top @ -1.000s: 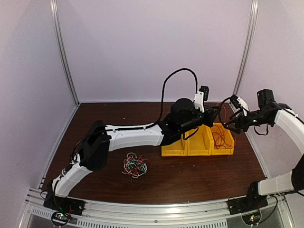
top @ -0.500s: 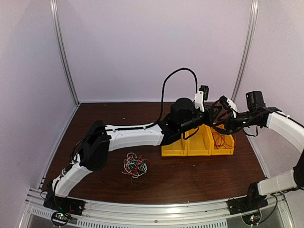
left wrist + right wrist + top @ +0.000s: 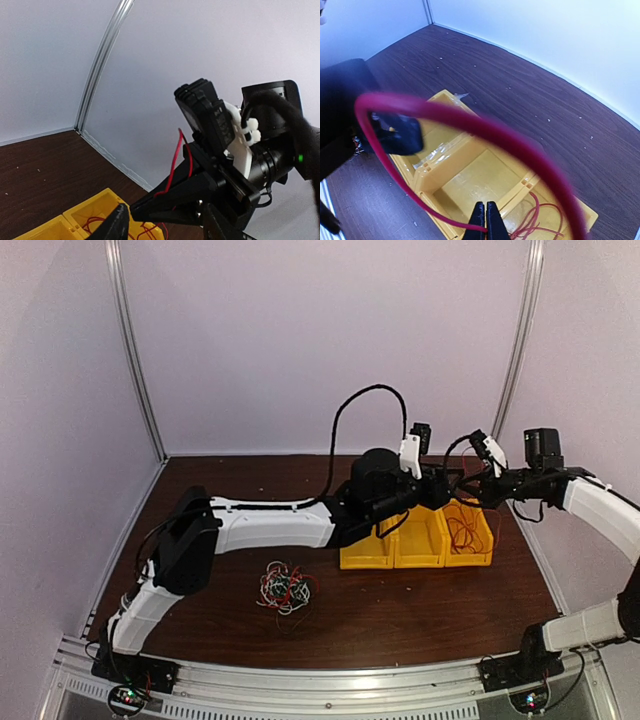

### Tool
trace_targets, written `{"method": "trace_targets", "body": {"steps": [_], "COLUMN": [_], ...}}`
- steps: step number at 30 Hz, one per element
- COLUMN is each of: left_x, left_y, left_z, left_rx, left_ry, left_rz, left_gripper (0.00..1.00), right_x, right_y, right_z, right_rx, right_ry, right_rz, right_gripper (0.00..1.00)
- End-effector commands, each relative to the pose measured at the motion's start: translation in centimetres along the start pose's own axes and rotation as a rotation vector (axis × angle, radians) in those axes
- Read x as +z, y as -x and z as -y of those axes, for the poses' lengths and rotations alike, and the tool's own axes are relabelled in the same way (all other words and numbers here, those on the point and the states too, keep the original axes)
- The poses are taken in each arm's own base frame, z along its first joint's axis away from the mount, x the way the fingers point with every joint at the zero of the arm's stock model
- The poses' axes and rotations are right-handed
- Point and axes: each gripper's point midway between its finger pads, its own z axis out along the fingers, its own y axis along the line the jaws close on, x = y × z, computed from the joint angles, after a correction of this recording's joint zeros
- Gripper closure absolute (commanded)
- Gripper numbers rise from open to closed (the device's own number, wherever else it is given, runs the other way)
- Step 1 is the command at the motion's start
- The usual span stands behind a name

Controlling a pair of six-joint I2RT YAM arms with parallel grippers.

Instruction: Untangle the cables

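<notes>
Red cable [image 3: 470, 125] nipped in closed right jaws (both wrist views show this); left jaws parted, empty.

A tangled clump of thin red, white and black wires [image 3: 285, 588] lies on the dark brown table [image 3: 400, 625], towards its near left. Loose red wires [image 3: 466, 533] lie coiled in the rightmost yellow plastic bin [image 3: 481, 558]. One long red wire [image 3: 470, 125] arcs through the air above the bins, pinched between the black fingers [image 3: 479, 222] of the right gripper [image 3: 486, 207].
</notes>
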Motion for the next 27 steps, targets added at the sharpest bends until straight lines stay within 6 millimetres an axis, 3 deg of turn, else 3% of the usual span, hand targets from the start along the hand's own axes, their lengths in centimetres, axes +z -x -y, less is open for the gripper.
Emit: {"method": "trace_targets", "body": {"steps": [1, 6, 13, 21, 27], "left_x": [-2.9, -7.8, -12.0, -14.1, -14.4], "left_y": [5.6, 4.7, 4.1, 3.3, 3.3], "left_z": [1.5, 0.4, -1.6, -3.2, -3.0], "left_rx": [0.054, 0.063, 0.121, 0.147, 0.151], "left_ry": [0.025, 0.072, 0.182, 0.251, 0.249], "left_rz": [0.088, 0.07, 0.037, 0.025, 0.015], "left_gripper": [0.44, 0.43, 0.43, 0.42, 0.42], "right_x": [-0.5, 0.7, 3.7, 2.8, 2.1], "right_y": [-0.7, -4.2, -8.9, -8.8, -6.4], "right_z": [3.9, 6.4, 7.0, 5.6, 5.3], "right_rx": [0.051, 0.125, 0.25, 0.256, 0.239], "right_ry": [-0.102, -0.152, -0.086, -0.079, -0.105], "right_rz": [-0.021, -0.078, -0.204, -0.223, -0.167], "right_gripper": [1.0, 1.0, 1.0, 1.0, 1.0]}}
